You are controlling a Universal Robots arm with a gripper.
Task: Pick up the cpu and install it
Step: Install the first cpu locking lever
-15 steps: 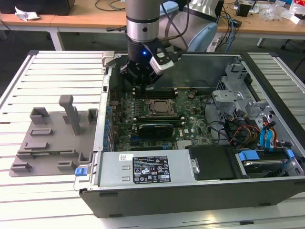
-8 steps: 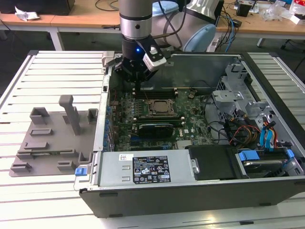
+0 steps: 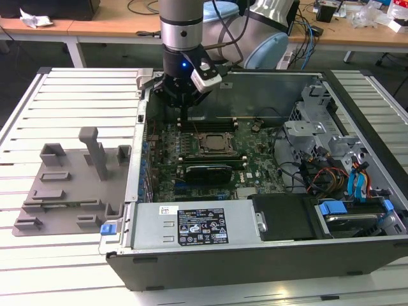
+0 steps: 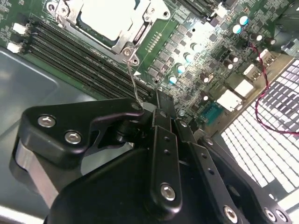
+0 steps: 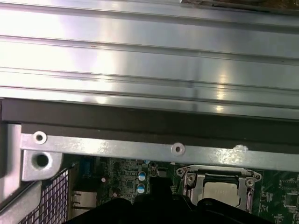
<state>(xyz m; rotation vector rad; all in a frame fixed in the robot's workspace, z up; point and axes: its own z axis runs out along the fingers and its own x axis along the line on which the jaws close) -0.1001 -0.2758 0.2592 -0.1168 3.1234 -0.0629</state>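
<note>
Black fingers closed together above motherboard, cpu in socket

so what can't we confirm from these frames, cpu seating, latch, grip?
- cpu: sits in the socket; full seating unclear, second wrist view's edge crops it.
- Retention lever: its lower end is hidden behind the hand.
- Hand's grip: its own black body covers the tips.

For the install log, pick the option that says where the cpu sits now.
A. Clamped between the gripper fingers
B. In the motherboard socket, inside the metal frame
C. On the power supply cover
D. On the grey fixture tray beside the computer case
B: the silvery cpu lies flat in the motherboard socket, with the metal retention frame around it; in the exterior view the gripper hangs just beyond the socket over the board.
</note>
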